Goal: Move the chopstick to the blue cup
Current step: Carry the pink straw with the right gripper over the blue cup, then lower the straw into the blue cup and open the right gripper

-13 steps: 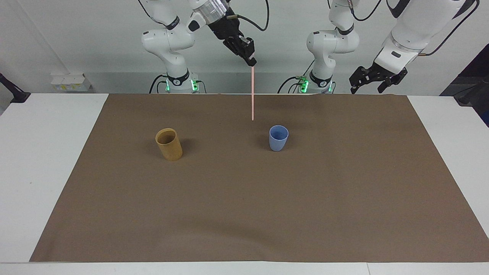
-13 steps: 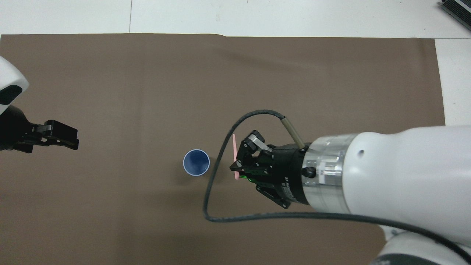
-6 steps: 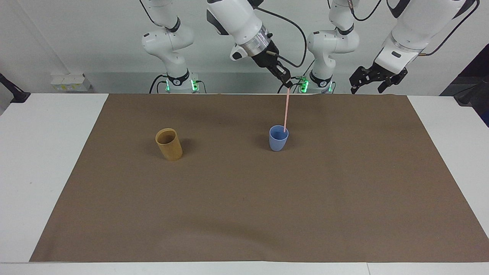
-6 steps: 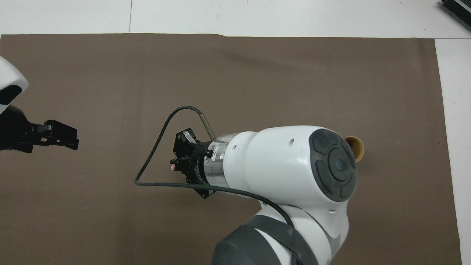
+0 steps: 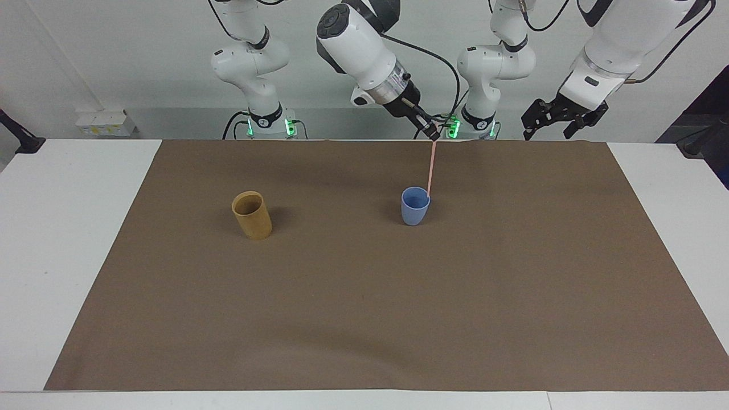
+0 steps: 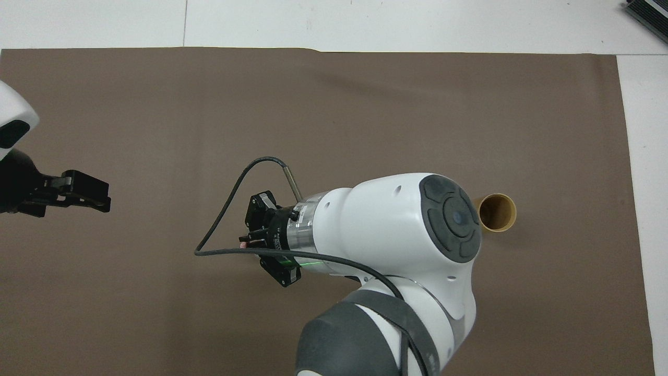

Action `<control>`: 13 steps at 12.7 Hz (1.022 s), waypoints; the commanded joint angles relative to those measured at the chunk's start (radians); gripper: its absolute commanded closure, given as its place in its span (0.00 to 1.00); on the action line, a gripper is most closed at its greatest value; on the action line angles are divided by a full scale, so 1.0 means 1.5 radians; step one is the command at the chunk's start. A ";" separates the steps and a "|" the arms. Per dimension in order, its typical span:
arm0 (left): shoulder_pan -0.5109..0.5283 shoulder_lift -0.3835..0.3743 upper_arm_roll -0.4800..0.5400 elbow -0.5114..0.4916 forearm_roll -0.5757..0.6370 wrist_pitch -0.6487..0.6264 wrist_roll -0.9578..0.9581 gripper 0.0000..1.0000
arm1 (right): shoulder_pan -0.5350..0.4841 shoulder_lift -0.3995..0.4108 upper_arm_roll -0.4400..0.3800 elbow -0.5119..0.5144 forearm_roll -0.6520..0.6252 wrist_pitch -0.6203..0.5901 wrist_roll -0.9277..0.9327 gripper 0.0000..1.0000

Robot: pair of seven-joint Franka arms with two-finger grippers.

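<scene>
One pink chopstick (image 5: pixel 431 168) is seen in the facing view with its lower end inside the blue cup (image 5: pixel 415 206), resting at the rim on the side toward the left arm's end, while its upper end is pinched in the right pincer (image 5: pixel 434 136) over the cup. The insertion is judged nearly done; the release and the arm's withdrawal are judged to be left. A slight lean is shown by the stick, so it is expected to settle against the rim once let go. In the overhead view the cup is hidden under the right arm. The tan cup (image 5: pixel 252 214) stands upright, well apart, toward the right arm's end. The left pincer (image 5: pixel 555 122) is held spread and empty above the left arm's end, where that arm waits. Both cups are carried on a brown mat (image 5: pixel 364 319) laid over a white desk (image 5: pixel 62 239). A plain pale wall (image 5: pixel 114 57) is seen at the robots' end.
</scene>
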 commanded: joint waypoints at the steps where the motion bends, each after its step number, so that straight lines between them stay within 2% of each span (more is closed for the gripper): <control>1: 0.011 -0.003 -0.004 0.005 -0.010 -0.011 0.001 0.00 | -0.006 -0.022 -0.001 -0.038 0.020 -0.022 0.002 1.00; 4: 0.011 -0.003 -0.004 0.004 -0.010 -0.011 0.001 0.00 | -0.010 -0.038 -0.001 -0.074 0.020 -0.024 -0.013 1.00; 9: 0.011 -0.003 -0.004 0.004 -0.010 -0.011 0.001 0.00 | -0.013 -0.038 -0.001 -0.078 0.021 -0.024 -0.022 1.00; 11: 0.011 -0.003 -0.004 0.004 -0.010 -0.011 0.001 0.00 | -0.015 -0.038 -0.001 -0.077 0.021 -0.023 -0.023 0.79; 13: 0.011 -0.003 -0.004 0.004 -0.010 -0.011 0.001 0.00 | -0.015 -0.038 -0.001 -0.077 0.021 -0.024 -0.024 0.67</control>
